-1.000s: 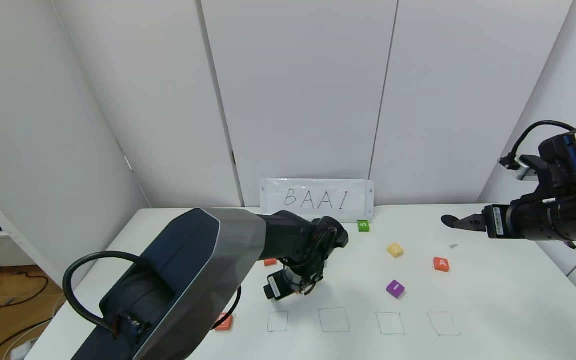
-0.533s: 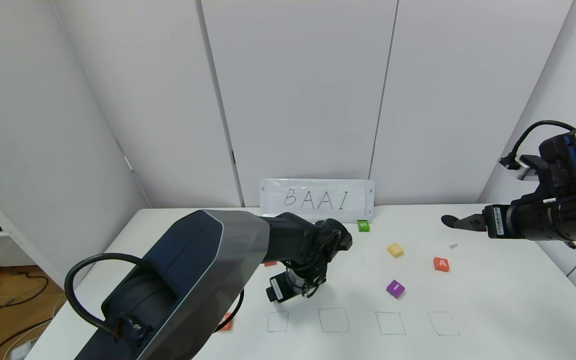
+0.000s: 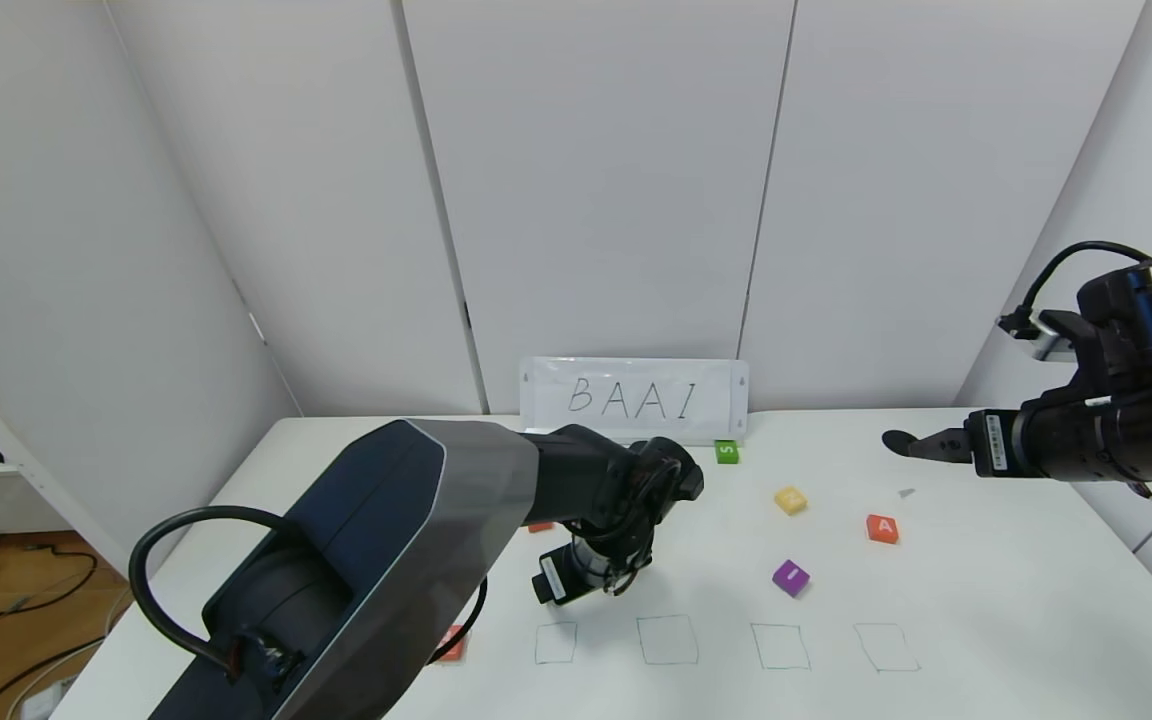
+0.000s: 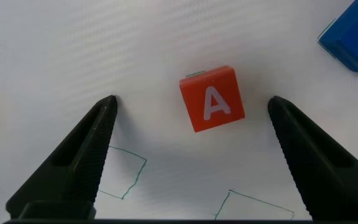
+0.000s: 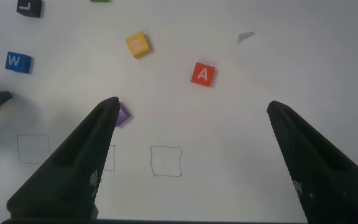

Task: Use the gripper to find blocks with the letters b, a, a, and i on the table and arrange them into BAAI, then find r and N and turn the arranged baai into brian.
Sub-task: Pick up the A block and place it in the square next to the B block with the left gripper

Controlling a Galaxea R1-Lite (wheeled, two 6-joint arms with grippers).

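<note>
The left arm (image 3: 376, 560) had a dark navy shell with a grey panel and a looping black cable. The right arm (image 3: 1106, 430) was black, cable-looped, bearing a white label. Fingers (image 4: 73, 168) were black wedges.

A white sign (image 3: 634, 399) at the centre of the head view carries the handwritten letters "BAAI". Just right of its lower corner, a green cube (image 3: 727, 452) shows a white "S". Right of centre, an orange-red cube (image 3: 882, 528) bears a white "A". The purple cube (image 3: 790, 577) below it has a white stroke — likely an "I". In the left wrist view, another orange-red cube (image 4: 212, 98) at centre reads "A". The right wrist view shows a blue cube (image 5: 18, 62) at the left edge marked "W" — the yellow cube's (image 5: 137, 44) letter cannot be made out.
</note>
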